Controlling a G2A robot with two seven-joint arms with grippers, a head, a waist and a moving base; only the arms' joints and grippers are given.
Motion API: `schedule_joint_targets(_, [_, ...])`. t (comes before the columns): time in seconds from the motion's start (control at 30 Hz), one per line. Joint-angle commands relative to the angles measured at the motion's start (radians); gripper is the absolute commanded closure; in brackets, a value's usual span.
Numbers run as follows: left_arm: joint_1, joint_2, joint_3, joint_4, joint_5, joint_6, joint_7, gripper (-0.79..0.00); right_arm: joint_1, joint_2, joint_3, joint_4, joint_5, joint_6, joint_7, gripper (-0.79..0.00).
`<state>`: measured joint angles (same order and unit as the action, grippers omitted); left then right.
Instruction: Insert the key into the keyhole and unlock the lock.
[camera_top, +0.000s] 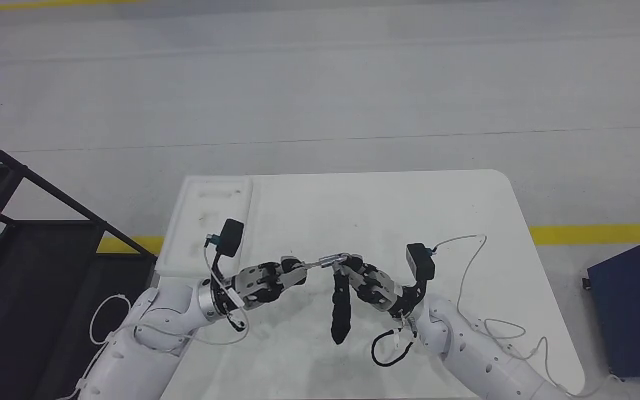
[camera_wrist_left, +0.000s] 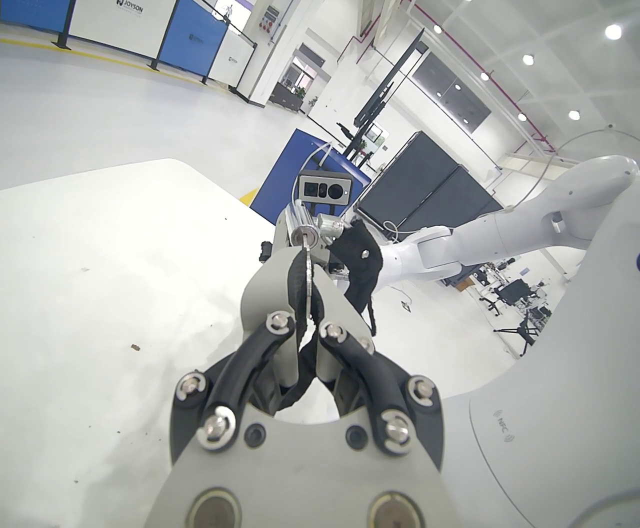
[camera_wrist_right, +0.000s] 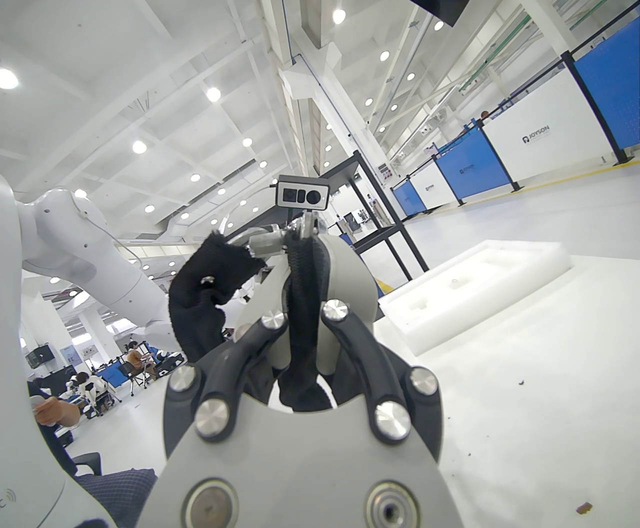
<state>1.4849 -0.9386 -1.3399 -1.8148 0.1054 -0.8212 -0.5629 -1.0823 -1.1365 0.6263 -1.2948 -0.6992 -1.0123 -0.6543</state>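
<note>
Above the middle of the table, my left gripper (camera_top: 298, 266) is shut on a flat metal key (camera_wrist_left: 307, 272). The key's tip sits in the face of a silver lock cylinder (camera_wrist_left: 306, 236). My right gripper (camera_top: 350, 270) faces it from the other side and is shut on the lock's black fabric strap (camera_wrist_right: 300, 300), with the silver cylinder (camera_wrist_right: 267, 242) at its fingertips. A loose end of the strap (camera_top: 340, 312) hangs down toward the table. In the top view the key (camera_top: 322, 262) bridges the two grippers.
A white foam tray (camera_top: 215, 225) with recesses lies at the table's (camera_top: 450, 230) far left corner. A black rack (camera_top: 40, 260) stands off the left edge, and a blue bin (camera_top: 615, 310) off the right. Small crumbs dot the tabletop.
</note>
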Motion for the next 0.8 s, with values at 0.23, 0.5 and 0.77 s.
schedule_joint_targets(0.23, [0.002, -0.002, -0.010, -0.038, 0.113, 0.010, 0.036, 0.000, 0.000, 0.000, 0.000, 0.000, 0.000, 0.000, 0.000, 0.000])
schedule_joint_targets(0.5, [0.000, -0.005, -0.010, -0.085, 0.239, -0.011, 0.077, 0.000, 0.000, 0.000, 0.000, 0.000, 0.000, 0.000, 0.000, 0.000])
schedule_joint_targets(0.77, [0.031, -0.019, -0.016, -0.106, 0.470, -0.054, 0.255, 0.000, 0.000, 0.000, 0.000, 0.000, 0.000, 0.000, 0.000, 0.000])
